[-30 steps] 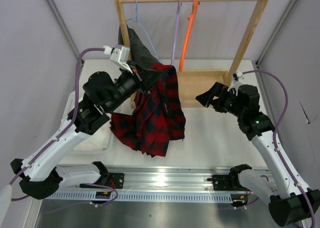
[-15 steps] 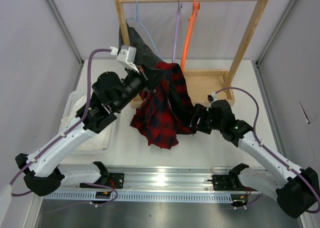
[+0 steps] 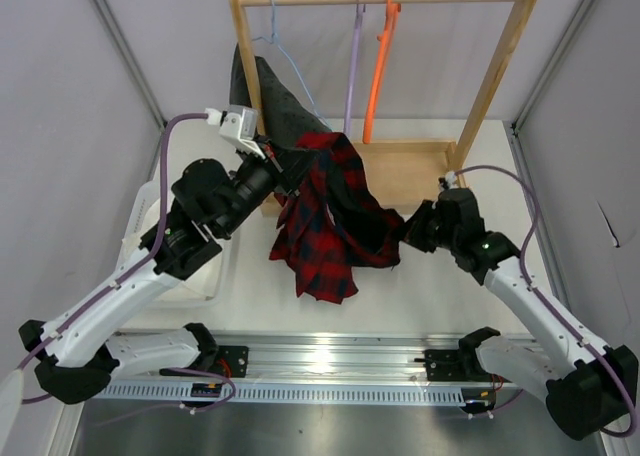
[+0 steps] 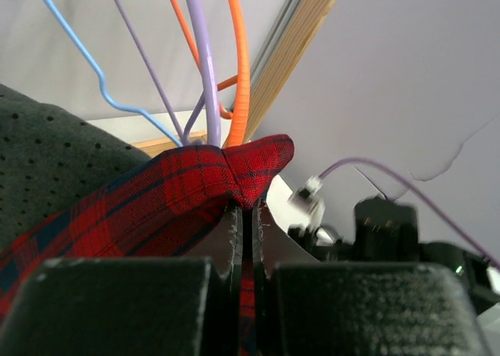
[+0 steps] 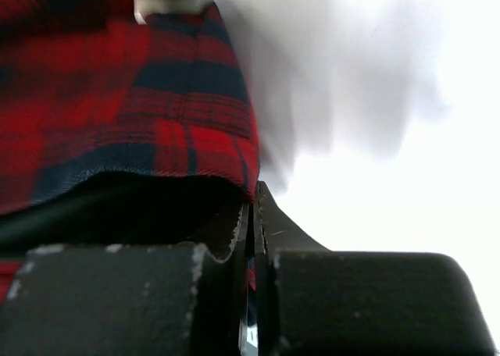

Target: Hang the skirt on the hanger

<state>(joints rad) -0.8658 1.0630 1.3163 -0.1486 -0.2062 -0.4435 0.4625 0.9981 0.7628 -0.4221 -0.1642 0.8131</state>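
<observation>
Skirt [image 3: 330, 211] spans btwn both arms over desk: left gripper [image 3: 292, 164] clamped on top corner, right gripper [image 3: 408, 232] pinching lower edge. Hanger [image 3: 351, 76] hangs just behind top corner; left arm nearer.

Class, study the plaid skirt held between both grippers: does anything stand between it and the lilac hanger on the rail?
Nothing visible does. The skirt hangs just in front of the lilac hanger; the orange hanger hangs close on its right, the grey dotted garment on its left.
</observation>
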